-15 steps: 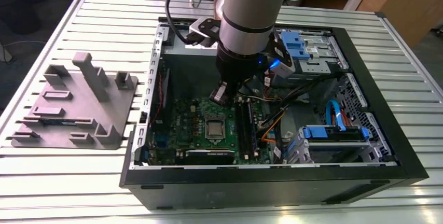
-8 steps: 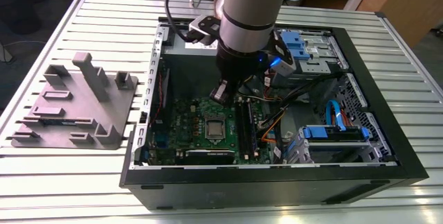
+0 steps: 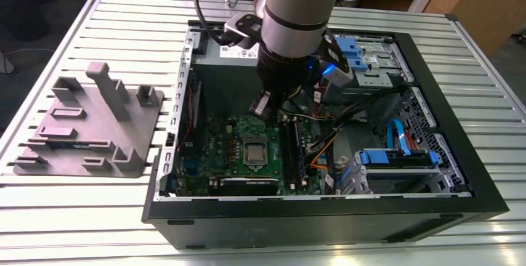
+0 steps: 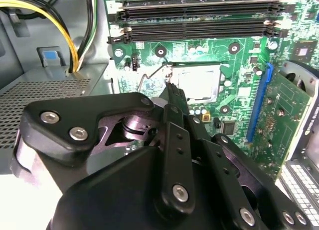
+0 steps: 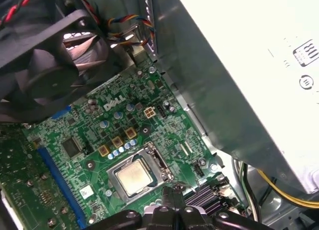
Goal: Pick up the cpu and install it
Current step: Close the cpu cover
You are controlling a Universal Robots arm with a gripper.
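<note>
The cpu lies flat in its socket on the green motherboard inside the open computer case. Its silver top shows in both wrist views. My gripper hangs inside the case just above the board, beside the socket's edge. In the second wrist view the gripper has its black fingers pressed together into one narrow tip with nothing between them. That tip sits next to the thin wire socket lever. The gripper stays clear of the chip's top.
A grey plastic tray with upright posts stands on the slatted table at the exterior view's left. Close around the arm are the power supply box, a fan, black memory slots, loose cables and a blue drive cage.
</note>
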